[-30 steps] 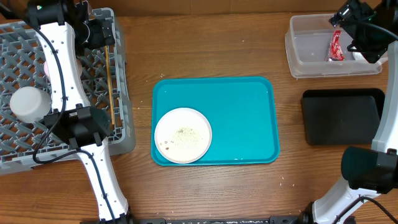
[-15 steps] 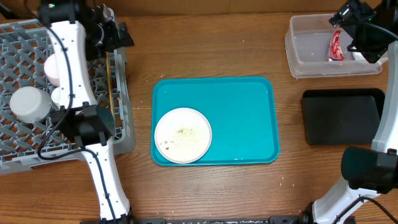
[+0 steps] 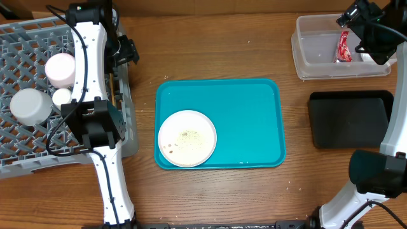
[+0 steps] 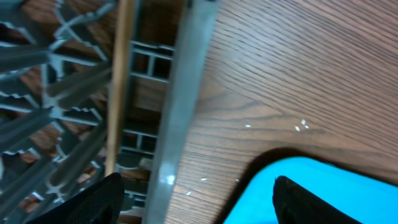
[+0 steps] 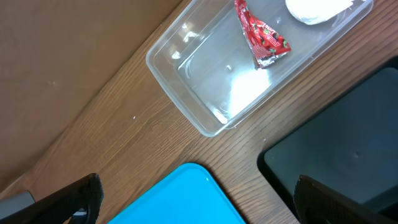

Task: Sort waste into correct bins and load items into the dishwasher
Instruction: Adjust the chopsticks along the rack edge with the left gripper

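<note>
The white plate with crumbs lies on the teal tray. The grey dish rack holds a white bowl, a pink bowl, a white cup, and chopsticks along its right side; the chopsticks also show in the left wrist view. My left gripper is open and empty over the rack's right edge. The clear tub holds the red wrapper and white napkin. My right gripper is open and empty above the tub.
The black tray lies right of the teal tray, and its corner shows in the right wrist view. A few white crumbs lie on the wood between rack and teal tray.
My left arm has swung right, from over the rack to its right edge. The pink bowl in the rack is now uncovered. The right arm has not moved.
</note>
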